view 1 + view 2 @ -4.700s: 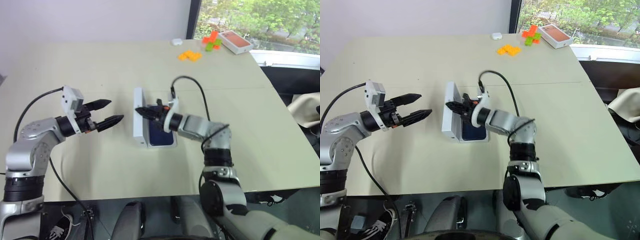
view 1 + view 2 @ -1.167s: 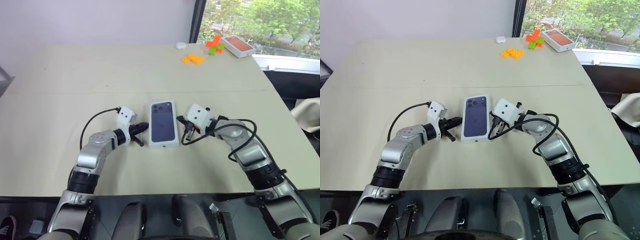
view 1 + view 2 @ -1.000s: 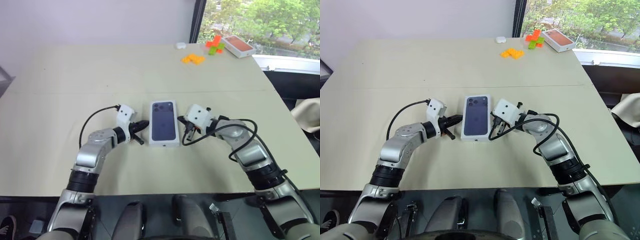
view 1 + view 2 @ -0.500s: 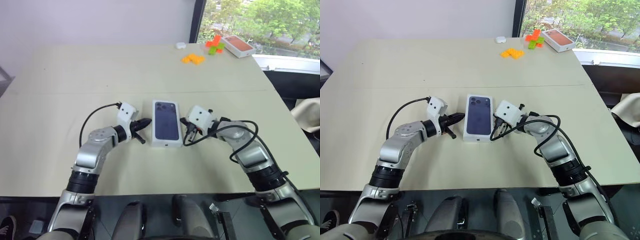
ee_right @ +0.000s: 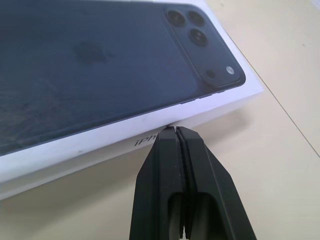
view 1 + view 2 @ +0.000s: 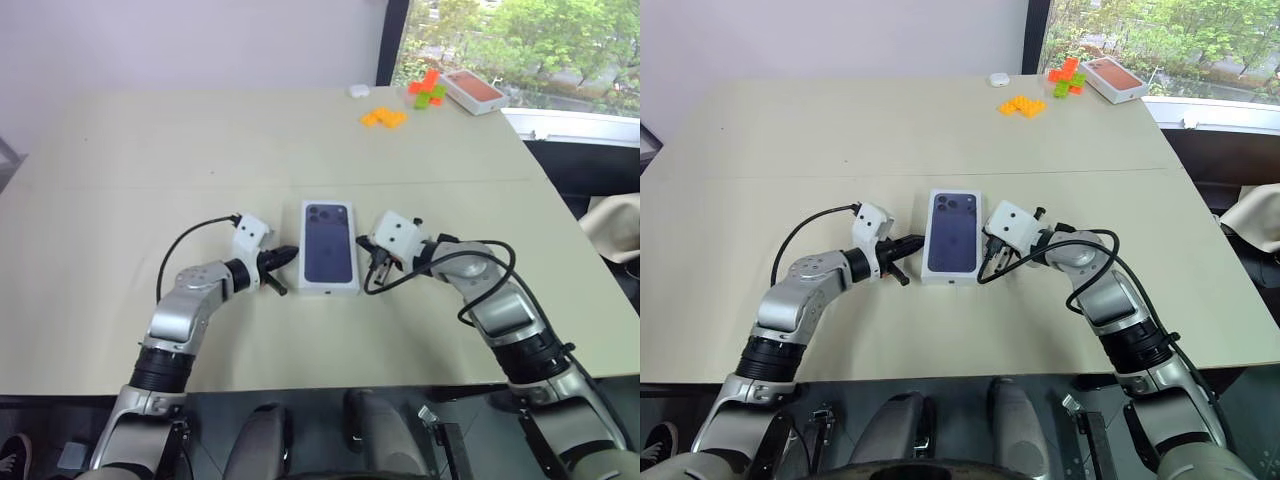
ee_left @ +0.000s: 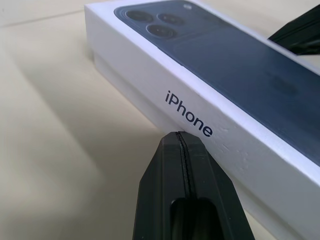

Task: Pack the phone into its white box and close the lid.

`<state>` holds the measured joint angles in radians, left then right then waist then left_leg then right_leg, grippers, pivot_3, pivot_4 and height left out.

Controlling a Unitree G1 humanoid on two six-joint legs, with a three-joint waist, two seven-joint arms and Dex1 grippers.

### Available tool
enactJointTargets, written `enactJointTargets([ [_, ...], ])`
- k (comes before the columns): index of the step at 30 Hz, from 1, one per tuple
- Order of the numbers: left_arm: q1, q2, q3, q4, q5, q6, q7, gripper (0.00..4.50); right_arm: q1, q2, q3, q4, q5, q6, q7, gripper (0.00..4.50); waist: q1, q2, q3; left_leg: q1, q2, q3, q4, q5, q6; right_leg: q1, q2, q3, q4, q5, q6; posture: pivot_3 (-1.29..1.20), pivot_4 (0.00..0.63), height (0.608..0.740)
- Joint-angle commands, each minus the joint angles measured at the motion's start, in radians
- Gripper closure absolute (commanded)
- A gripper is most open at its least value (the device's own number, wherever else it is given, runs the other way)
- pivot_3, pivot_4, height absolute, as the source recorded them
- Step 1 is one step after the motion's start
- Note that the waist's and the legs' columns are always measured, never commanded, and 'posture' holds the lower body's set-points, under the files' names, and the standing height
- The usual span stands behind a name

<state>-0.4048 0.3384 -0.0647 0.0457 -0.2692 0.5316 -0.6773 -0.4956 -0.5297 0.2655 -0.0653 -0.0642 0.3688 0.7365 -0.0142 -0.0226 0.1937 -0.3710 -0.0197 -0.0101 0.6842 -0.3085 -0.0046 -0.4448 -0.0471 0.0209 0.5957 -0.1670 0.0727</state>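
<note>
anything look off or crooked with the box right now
Nothing stands out. The lid sits flat and square on the box, with both shut grippers, left and right, at its long sides.

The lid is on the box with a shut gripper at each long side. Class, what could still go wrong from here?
1. The lid may not be fully seated: in the left wrist view a strip of the white box shows below its edge.
2. The left gripper and right gripper meet the sides with shut tips, so uneven pushing could slide or turn the box on the table.
</note>
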Motion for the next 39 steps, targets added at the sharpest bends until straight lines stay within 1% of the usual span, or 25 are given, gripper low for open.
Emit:
enactJointTargets([
  [1, -0.006, 0.004, 0.007, -0.018, -0.011, -0.012, -0.008, 4.50, -0.019, 0.010, -0.004, -0.052, 0.007, -0.003, 0.008, 4.44, 0.000, 0.000, 0.000, 0.000, 0.000, 0.000, 0.000, 0.000, 0.000, 0.000, 0.000, 0.000, 0.000, 0.000, 0.000, 0.00, 0.150, 0.740],
  [7, 0.000, 0.002, 0.002, -0.037, -0.017, -0.019, -0.015, 4.50, -0.020, 0.018, -0.008, -0.057, 0.008, 0.007, 0.005, 4.44, 0.000, 0.000, 0.000, 0.000, 0.000, 0.000, 0.000, 0.000, 0.000, 0.000, 0.000, 0.000, 0.000, 0.000, 0.000, 0.00, 0.150, 0.740],
  [12, -0.013, 0.002, 0.018, -0.047, -0.025, -0.002, -0.001, 4.50, -0.007, 0.001, -0.004, -0.043, -0.008, 0.004, 0.006, 4.44, 0.001, 0.000, 0.000, 0.000, 0.000, 0.000, 0.000, 0.000, 0.000, 0.000, 0.000, 0.000, 0.000, 0.000, 0.000, 0.00, 0.150, 0.740],
  [21, -0.048, 0.065, 0.054, -0.110, -0.056, 0.025, -0.020, 4.50, -0.079, -0.038, -0.060, -0.030, 0.005, 0.015, 0.018, 4.44, 0.001, 0.000, 0.000, 0.000, 0.000, 0.000, 0.000, 0.000, 0.000, 0.000, 0.000, 0.000, 0.000, 0.000, 0.000, 0.00, 0.150, 0.740],
  [23, -0.064, 0.074, 0.064, -0.122, -0.068, 0.038, -0.023, 4.50, -0.107, -0.035, -0.075, -0.024, 0.015, 0.024, 0.014, 4.44, 0.001, 0.000, 0.000, 0.000, 0.000, 0.000, 0.000, 0.000, 0.000, 0.000, 0.000, 0.000, 0.000, 0.000, 0.000, 0.00, 0.150, 0.740],
  [25, -0.084, 0.071, 0.072, -0.117, -0.079, 0.040, -0.021, 4.50, -0.140, -0.004, -0.108, -0.024, 0.055, 0.060, 0.002, 4.44, 0.001, 0.000, 0.000, 0.000, 0.000, 0.000, 0.000, 0.000, 0.000, 0.000, 0.000, 0.000, 0.000, 0.000, 0.000, 0.00, 0.150, 0.740],
  [27, -0.097, 0.058, 0.071, -0.100, -0.081, 0.034, -0.010, 4.50, -0.158, 0.024, -0.125, -0.025, 0.083, 0.087, -0.007, 4.44, 0.001, 0.000, 0.000, -0.001, 0.000, 0.000, 0.000, 0.000, 0.000, 0.000, 0.000, 0.000, 0.000, 0.000, 0.000, 0.00, 0.150, 0.740],
  [31, -0.139, -0.015, 0.042, -0.012, -0.037, -0.023, 0.055, 4.50, -0.143, 0.086, -0.070, -0.004, 0.060, 0.064, -0.042, 4.44, 0.001, 0.000, 0.000, 0.000, 0.000, 0.000, 0.000, 0.000, 0.000, 0.000, 0.000, 0.000, 0.000, 0.000, 0.000, 0.00, 0.150, 0.740],
  [34, -0.179, -0.054, 0.007, 0.110, 0.040, -0.104, 0.107, 4.50, -0.152, 0.147, -0.002, 0.118, -0.017, -0.023, -0.115, 4.44, 0.001, 0.000, 0.000, 0.000, 0.000, 0.000, 0.000, 0.000, 0.000, 0.000, 0.000, 0.000, 0.000, 0.000, 0.000, 0.00, 0.150, 0.740],
  [35, -0.194, -0.065, 0.005, 0.152, 0.059, -0.123, 0.125, 4.50, -0.162, 0.160, 0.003, 0.166, -0.030, -0.040, -0.133, 4.44, 0.001, 0.000, 0.000, 0.000, -0.001, 0.000, 0.000, 0.000, 0.000, 0.000, 0.000, 0.000, 0.000, 0.000, 0.000, 0.00, 0.150, 0.740],
  [37, -0.220, -0.080, 0.001, 0.223, 0.085, -0.146, 0.152, 4.50, -0.185, 0.161, 0.022, 0.258, -0.073, -0.085, -0.164, 4.44, 0.001, 0.000, 0.000, 0.000, -0.001, 0.000, 0.000, 0.000, 0.000, 0.000, 0.000, 0.000, 0.000, 0.000, 0.000, 0.00, 0.150, 0.740],
  [39, -0.225, -0.082, -0.015, 0.264, 0.110, -0.158, 0.157, 4.50, -0.189, 0.164, 0.026, 0.307, -0.075, -0.081, -0.158, 4.44, 0.001, 0.000, 0.000, -0.001, -0.001, 0.001, 0.000, 0.000, 0.000, 0.000, -0.001, 0.000, 0.000, 0.000, 0.000, 0.00, 0.150, 0.740],
])
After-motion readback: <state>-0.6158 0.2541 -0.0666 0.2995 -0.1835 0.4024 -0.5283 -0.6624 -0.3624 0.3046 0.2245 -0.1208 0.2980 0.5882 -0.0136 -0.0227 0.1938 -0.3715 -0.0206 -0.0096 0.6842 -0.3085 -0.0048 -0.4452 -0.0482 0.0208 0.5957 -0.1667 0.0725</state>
